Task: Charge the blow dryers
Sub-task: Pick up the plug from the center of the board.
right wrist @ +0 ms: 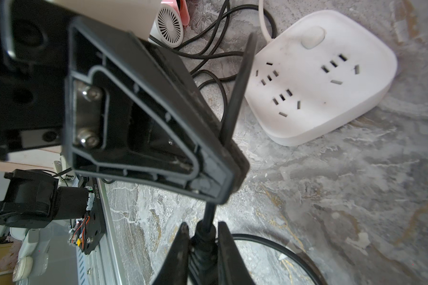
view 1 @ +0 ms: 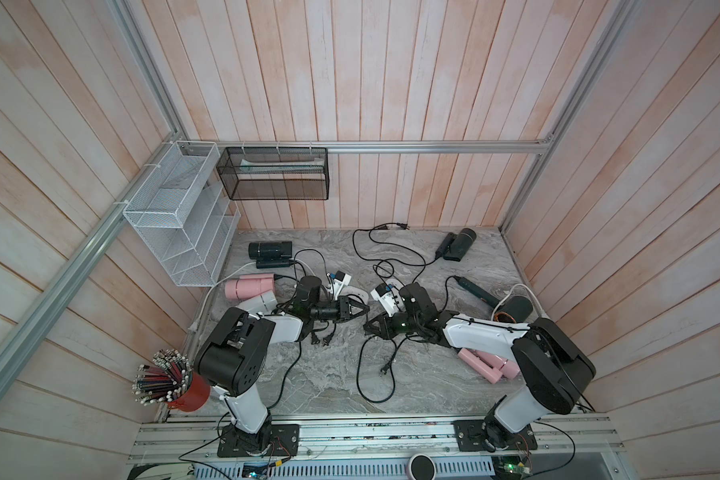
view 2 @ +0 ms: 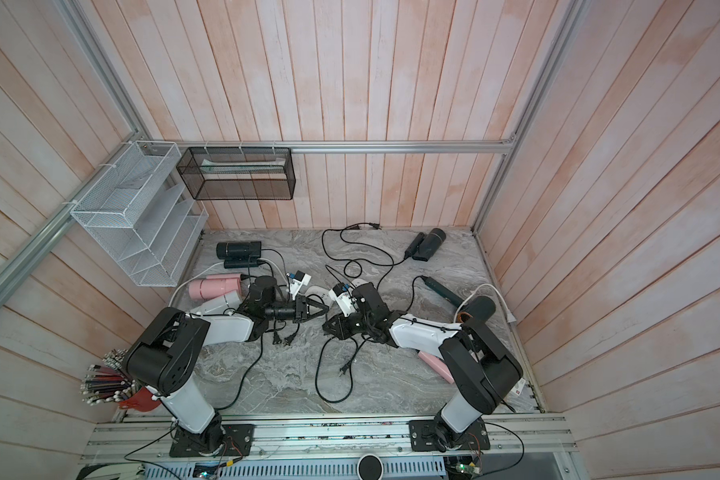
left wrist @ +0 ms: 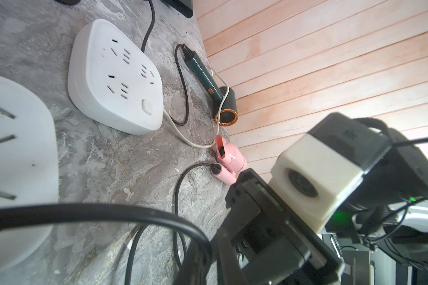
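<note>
My left end effector (view 1: 365,309) is pinched shut on a black cord (right wrist: 236,98), just on the near side of the white power strip (right wrist: 319,79). My right end effector (right wrist: 203,246) clamps a ribbed, thicker part of the same cord, and the two sit almost tip to tip.

The blow dryers all lie apart from both, on the tabletop (view 1: 329,386):
- A pink dryer (view 1: 246,286) and a light grey dryer (view 1: 258,301) lie beside the strip on my left arm's side.
- A black dryer (view 1: 270,249) lies behind those, toward the back wall.
- A second black dryer (view 1: 462,241) lies far beyond the strip, at the back right.
- A dark dryer (left wrist: 229,103) with a copper-ringed nozzle lies well to the strip's right.
- A second pink dryer (view 1: 485,365) lies half under my right forearm.

I cannot trace which dryer my cord belongs to, because the cables cross and tangle. In both top views my wrist cameras cover most of the strip.
</note>
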